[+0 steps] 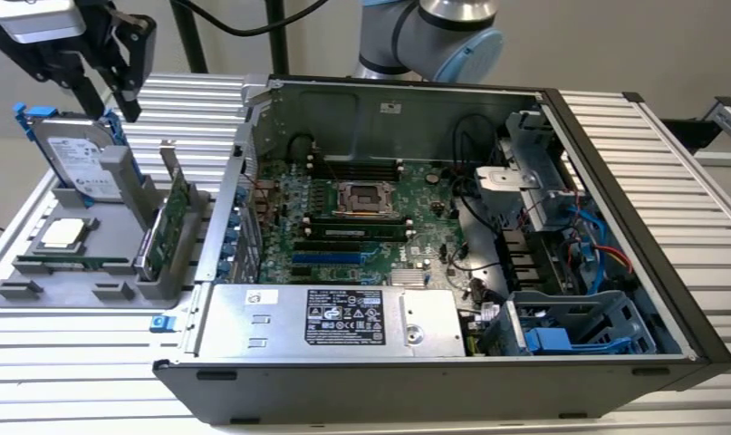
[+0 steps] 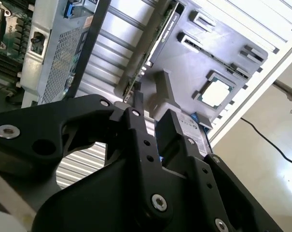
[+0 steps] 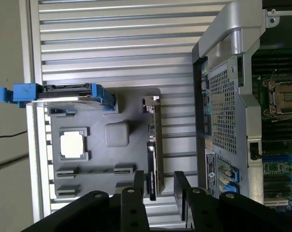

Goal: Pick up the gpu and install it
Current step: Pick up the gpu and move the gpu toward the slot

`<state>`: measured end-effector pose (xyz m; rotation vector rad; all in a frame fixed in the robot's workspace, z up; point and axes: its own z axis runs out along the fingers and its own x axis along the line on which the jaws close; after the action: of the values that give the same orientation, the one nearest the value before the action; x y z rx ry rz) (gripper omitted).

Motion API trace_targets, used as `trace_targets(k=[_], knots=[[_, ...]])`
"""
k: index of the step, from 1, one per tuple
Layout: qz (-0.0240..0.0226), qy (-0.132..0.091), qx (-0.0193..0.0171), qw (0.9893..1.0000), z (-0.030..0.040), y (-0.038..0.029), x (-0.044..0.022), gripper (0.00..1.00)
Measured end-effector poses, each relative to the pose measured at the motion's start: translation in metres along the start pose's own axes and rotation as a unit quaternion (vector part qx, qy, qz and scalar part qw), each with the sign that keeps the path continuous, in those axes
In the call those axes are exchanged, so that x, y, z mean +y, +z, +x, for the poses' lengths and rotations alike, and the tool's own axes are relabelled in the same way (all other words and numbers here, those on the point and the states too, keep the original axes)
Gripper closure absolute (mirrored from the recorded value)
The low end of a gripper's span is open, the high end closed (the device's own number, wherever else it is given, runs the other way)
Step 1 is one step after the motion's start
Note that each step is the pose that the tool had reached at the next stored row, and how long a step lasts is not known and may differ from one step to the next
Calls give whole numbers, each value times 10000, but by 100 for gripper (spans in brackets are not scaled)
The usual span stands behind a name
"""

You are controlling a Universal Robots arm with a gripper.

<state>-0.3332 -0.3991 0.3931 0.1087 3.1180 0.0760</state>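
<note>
Right now hovering with the gripper [image 3: 159,178] spread wide and gripping nothing above the gpu [image 3: 153,154] standing on edge in the grey holder [image 3: 102,159], and possibly risking knocking it askew or clipping the nearby hard drive [image 3: 63,94] by descending off-centre.

Matt black gripper [image 3: 159,180], ribbed bare-metal table [image 3: 112,34], matt grey plastic tray [image 3: 100,154].

The silver-grey arm [image 1: 428,25] has pale blue joint caps [image 1: 481,45], and its matte black gripper [image 3: 159,186] carries small silver screws [image 2: 159,202].
</note>
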Motion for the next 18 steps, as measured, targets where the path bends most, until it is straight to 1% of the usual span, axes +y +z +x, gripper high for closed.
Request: trace_targets(k=[10,18], knots=[[0,0,0,10000,7,21,-2,0],[0,0,2,10000,8,77,-5,0]])
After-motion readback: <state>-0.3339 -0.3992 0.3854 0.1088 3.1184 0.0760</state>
